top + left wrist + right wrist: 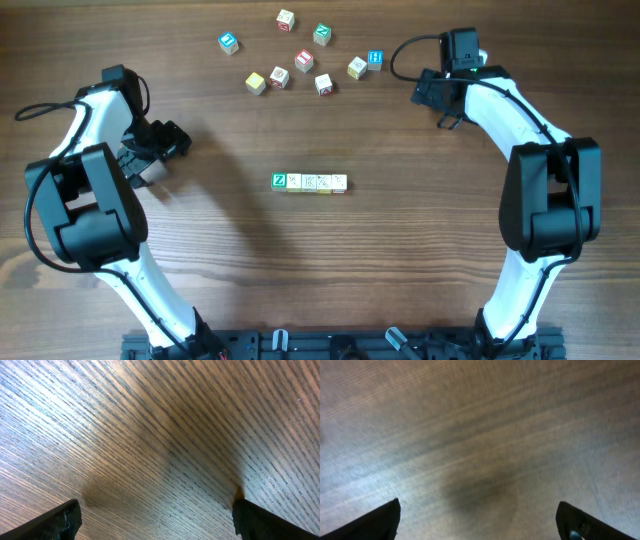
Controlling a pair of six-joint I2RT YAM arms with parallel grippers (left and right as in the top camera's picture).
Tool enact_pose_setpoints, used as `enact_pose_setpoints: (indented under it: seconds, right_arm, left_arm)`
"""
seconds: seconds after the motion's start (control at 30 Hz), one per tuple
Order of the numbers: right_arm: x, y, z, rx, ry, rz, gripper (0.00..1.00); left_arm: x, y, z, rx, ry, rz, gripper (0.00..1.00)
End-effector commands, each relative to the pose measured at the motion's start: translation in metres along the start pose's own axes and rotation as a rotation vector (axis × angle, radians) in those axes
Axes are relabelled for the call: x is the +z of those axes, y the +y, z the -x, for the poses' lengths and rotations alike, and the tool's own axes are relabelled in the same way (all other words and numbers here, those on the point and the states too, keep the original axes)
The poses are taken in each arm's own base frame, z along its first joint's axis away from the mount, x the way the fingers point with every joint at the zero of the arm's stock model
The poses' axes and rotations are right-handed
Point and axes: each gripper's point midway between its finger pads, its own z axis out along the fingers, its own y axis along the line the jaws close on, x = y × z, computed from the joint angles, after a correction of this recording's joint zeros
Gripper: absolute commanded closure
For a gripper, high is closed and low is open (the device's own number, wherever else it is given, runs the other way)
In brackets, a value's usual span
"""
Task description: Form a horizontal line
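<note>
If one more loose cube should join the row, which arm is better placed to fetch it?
Probably the right arm. The right gripper is open, empty and close to the loose cubes; the left gripper, also open, sits farther from them.

Only thing I can actually read is a white Z, on the green cube (279, 180) at the left end of the row (309, 182). The other cubes in that row have marks on top, but they're too tiny to make out. Same deal with the loose cubes (300, 58) further up the tabletop (200, 250). The blue cube (375, 59) on the right might show an H, can't swear to it.
</note>
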Motion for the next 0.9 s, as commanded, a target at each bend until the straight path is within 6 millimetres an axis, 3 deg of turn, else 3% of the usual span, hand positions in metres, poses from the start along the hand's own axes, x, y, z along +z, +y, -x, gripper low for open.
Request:
enact_pose_setpoints:
  seconds: [0.0,0.87]
  right_arm:
    - [-0.0046,0.0036,0.0159,-0.001,-0.060,0.009,0.00]
    - [-0.0050,0.0062,0.0213,0.004,-0.082,0.020,0.00]
  left_arm:
    - [0.0104,0.0093,-0.0008,-0.004,0.010,0.043,0.00]
    - [0.0104,0.0093,-0.0008,-0.004,0.010,0.043,0.00]
